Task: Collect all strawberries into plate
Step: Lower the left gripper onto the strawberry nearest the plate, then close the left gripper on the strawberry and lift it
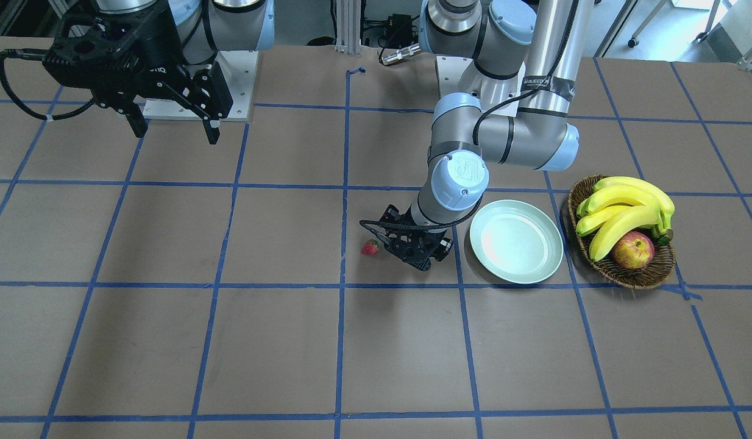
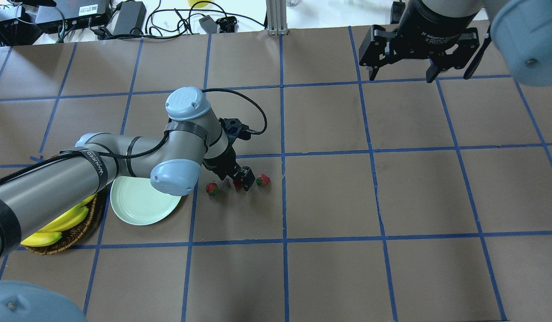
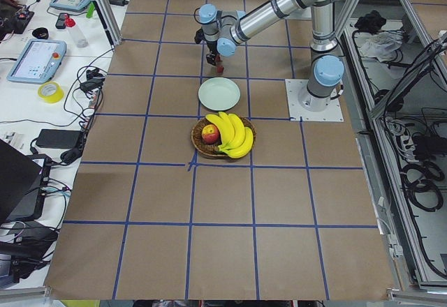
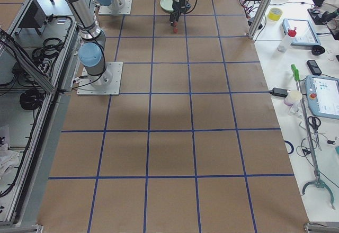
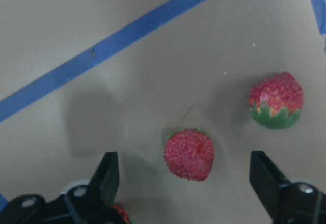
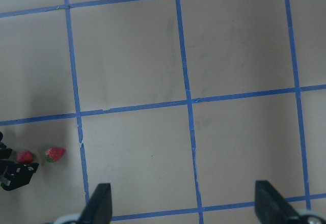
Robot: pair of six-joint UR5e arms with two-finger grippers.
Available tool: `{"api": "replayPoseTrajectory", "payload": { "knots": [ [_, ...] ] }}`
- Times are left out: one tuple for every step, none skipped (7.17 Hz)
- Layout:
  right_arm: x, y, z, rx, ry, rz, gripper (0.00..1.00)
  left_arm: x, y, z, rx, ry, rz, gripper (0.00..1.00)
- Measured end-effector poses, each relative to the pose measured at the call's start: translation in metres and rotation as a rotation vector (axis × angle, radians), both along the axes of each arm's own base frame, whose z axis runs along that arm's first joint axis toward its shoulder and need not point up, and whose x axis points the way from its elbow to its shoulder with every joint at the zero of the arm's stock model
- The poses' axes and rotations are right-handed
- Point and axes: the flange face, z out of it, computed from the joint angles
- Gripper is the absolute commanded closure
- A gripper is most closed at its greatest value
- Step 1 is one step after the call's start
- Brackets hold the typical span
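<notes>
Three strawberries lie on the brown table. In the left wrist view the middle strawberry (image 5: 189, 154) lies between the open fingers of my left gripper (image 5: 182, 159). A second strawberry (image 5: 275, 101) lies outside the right finger, and a third (image 5: 120, 214) peeks out at the bottom left. In the overhead view the three strawberries (image 2: 212, 188) (image 2: 236, 184) (image 2: 263, 180) lie in a row right of the pale green plate (image 2: 142, 203), with the left gripper (image 2: 240, 179) low over the middle one. The plate is empty. My right gripper (image 2: 408, 67) is open, high and far off.
A wicker basket (image 1: 632, 277) with bananas (image 1: 626, 210) and an apple (image 1: 633, 250) stands beside the plate (image 1: 516, 241). The left forearm (image 2: 79, 172) hangs over part of the plate and basket. Blue tape lines grid the table.
</notes>
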Motion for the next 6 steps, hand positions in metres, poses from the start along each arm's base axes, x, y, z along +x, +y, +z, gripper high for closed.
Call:
{"api": "replayPoseTrajectory", "payload": {
  "knots": [
    [0.000,0.000,0.000,0.000,0.000,0.000,0.00,0.000,0.000,-0.001,0.001,-0.002,-0.001,1.00],
    [0.000,0.000,0.000,0.001,0.000,0.000,0.00,0.000,-0.001,0.000,0.000,-0.002,-0.001,1.00],
    [0.000,0.000,0.000,0.001,0.000,0.000,0.00,0.000,-0.003,0.002,-0.004,0.000,0.000,1.00],
    [0.000,0.000,0.000,0.001,0.000,0.000,0.00,-0.001,-0.007,0.008,-0.018,0.003,0.004,1.00],
    [0.000,0.000,0.000,0.001,0.000,0.000,0.00,-0.002,-0.015,0.023,-0.042,0.007,0.010,1.00],
    [0.000,0.000,0.000,0.001,0.000,0.000,0.00,0.000,-0.027,0.044,-0.054,0.006,0.018,1.00]
  ]
}}
